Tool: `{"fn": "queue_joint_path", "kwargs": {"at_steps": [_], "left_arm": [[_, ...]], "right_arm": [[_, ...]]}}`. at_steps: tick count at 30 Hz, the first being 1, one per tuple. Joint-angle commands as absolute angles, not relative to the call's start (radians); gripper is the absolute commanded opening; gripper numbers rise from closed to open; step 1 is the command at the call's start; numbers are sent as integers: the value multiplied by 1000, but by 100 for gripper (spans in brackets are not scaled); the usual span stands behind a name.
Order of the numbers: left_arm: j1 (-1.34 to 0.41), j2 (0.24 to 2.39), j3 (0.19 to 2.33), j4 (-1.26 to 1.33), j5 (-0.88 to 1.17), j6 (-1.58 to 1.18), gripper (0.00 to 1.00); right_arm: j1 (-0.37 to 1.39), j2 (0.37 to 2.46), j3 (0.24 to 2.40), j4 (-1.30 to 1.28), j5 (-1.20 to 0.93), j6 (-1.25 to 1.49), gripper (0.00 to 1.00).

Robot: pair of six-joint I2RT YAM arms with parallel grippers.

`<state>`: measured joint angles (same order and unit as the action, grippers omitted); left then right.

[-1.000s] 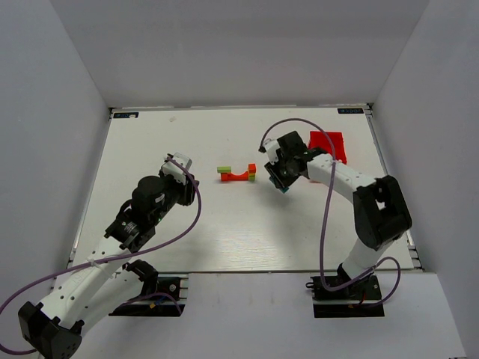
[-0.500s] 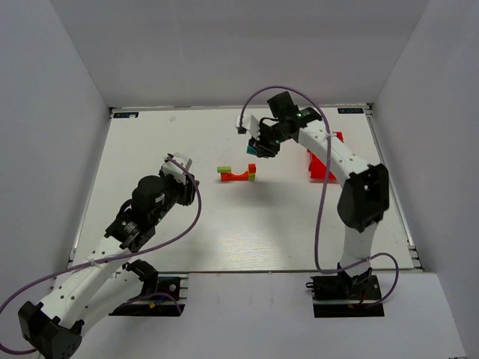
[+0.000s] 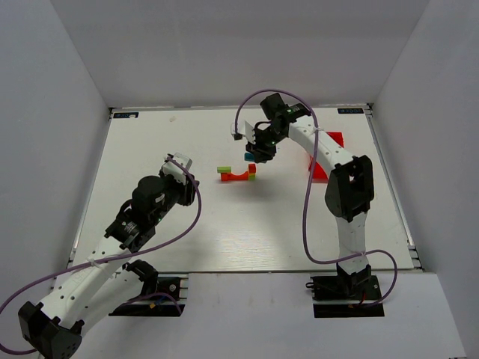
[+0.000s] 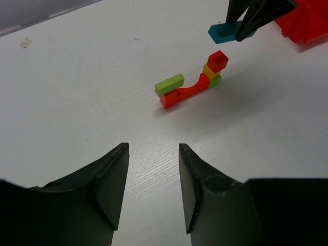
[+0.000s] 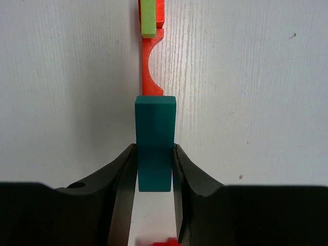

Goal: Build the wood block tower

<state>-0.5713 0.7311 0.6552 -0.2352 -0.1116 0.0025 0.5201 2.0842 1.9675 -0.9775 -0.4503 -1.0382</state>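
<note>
- At mid-table (image 3: 187,134), the wood block tower (image 4: 197,79) is partly built. A red arch (image 4: 187,92) forms the base, a lime-green block (image 4: 169,84) sits on its left end, and a green cube (image 4: 215,80), a yellow cube (image 4: 209,70) and an orange piece (image 4: 218,60) are piled at its right end.
- Above that pile, the right gripper (image 3: 262,147) is clamped on the teal bar (image 5: 155,138), which hangs clear of every block.
- Well apart from the tower, the left gripper (image 4: 154,187) faces it with its fingers spread and empty.
- Judged progress: most pieces are seated and the teal bar is not yet placed. Whether the red bin (image 4: 307,23) holds more cannot be told.
</note>
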Motion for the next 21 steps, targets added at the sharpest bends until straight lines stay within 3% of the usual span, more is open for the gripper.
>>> {"fn": "queue_joint_path", "kwargs": {"at_steps": [1,21], "left_arm": [[-569,726,663,-225,-94,2,54],[-569,735,663,-225,-94,2,54]], "right_arm": [[531,2077,1999,-1006,-450,-1077,0],[575,2149,2039,-1008,-379,-1094,0]]}}
